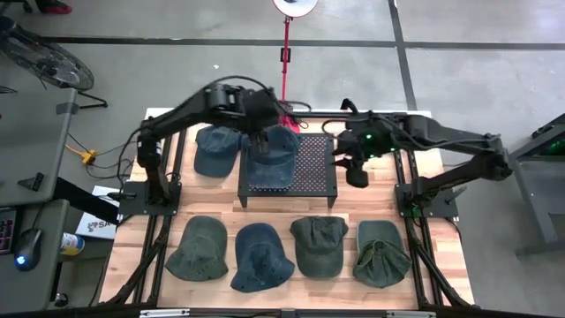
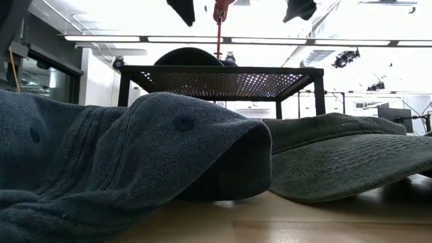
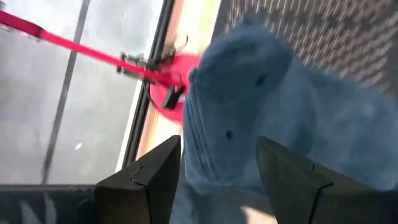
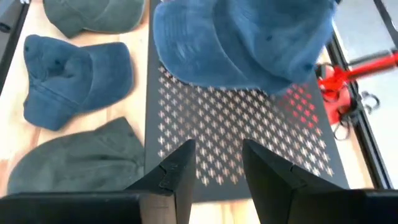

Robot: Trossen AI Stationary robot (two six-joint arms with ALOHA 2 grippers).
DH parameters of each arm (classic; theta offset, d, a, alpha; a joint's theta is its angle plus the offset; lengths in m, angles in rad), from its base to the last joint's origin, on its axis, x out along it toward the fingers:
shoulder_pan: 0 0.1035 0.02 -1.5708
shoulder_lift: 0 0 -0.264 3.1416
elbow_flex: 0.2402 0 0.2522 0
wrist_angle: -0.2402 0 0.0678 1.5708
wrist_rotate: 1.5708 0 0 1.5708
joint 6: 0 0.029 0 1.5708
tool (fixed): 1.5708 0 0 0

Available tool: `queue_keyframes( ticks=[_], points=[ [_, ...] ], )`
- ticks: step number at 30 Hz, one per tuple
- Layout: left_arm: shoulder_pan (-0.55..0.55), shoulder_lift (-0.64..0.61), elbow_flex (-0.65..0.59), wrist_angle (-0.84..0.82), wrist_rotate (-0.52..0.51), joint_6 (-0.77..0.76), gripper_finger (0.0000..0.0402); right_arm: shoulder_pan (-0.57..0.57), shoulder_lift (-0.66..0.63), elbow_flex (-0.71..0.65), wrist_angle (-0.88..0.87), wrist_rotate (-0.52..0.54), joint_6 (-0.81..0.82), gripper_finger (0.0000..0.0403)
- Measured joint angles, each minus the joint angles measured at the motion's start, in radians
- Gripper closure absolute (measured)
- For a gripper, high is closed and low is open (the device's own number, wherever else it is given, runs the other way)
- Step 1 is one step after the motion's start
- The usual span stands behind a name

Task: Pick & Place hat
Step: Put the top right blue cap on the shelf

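The left gripper [image 3: 214,165] has its two dark fingers [image 3: 152,171] spread apart above a blue hat [image 3: 249,106], with nothing between them. In the high view this gripper [image 1: 261,134] sits over the far left corner of a black perforated rack [image 1: 305,168], and the blue hat [image 1: 275,146] lies there, part on the mesh and part over its far edge. The left arm reaches in from the left side of the wooden surface [image 1: 441,256].

The right gripper [image 4: 214,165] has its fingers [image 4: 177,171] parted with nothing between them, pointing across the rack [image 4: 236,130] toward the blue hat [image 4: 249,37]. From above it [image 1: 357,173] hovers just beside the rack's right edge.

A second blue hat [image 1: 214,148] lies on the surface just left of the rack, touching the first. Four more hats lie in a row along the near side: an olive hat [image 1: 198,249], a dark blue hat [image 1: 262,256], a green hat [image 1: 319,244] and a crumpled green hat [image 1: 381,253].

A red pole [image 1: 286,53] with a red base stands beyond the rack's far edge. From table height, the rack [image 2: 223,81] rises behind two near hats.
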State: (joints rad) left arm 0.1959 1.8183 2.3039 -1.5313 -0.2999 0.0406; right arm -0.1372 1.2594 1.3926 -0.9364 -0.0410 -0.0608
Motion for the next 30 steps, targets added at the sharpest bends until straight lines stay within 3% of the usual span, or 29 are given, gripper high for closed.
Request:
queue_keyframes(
  ticks=[8,13,18,23,30],
  points=[
    [-0.007,-0.078,0.001,0.092,0.025,-0.046,0.0199,0.046,0.112,0.000,0.036,0.006,0.015,0.0393],
    [-0.016,-0.081,-0.002,0.098,0.021,-0.054,0.0199,0.068,0.184,0.000,0.056,0.036,0.026,0.0400],
    [-0.037,-0.095,-0.073,0.270,0.114,-0.058,0.0199,0.081,0.237,0.000,0.136,0.069,0.027,0.0402],
    [-0.072,-0.130,-0.246,0.476,0.161,-0.046,0.0199,0.081,0.242,0.000,0.145,0.093,0.031,0.0402],
    [-0.101,-0.291,-0.625,0.865,0.157,-0.120,0.0199,0.087,0.223,-0.004,0.051,0.107,0.032,0.0402]
  ],
)
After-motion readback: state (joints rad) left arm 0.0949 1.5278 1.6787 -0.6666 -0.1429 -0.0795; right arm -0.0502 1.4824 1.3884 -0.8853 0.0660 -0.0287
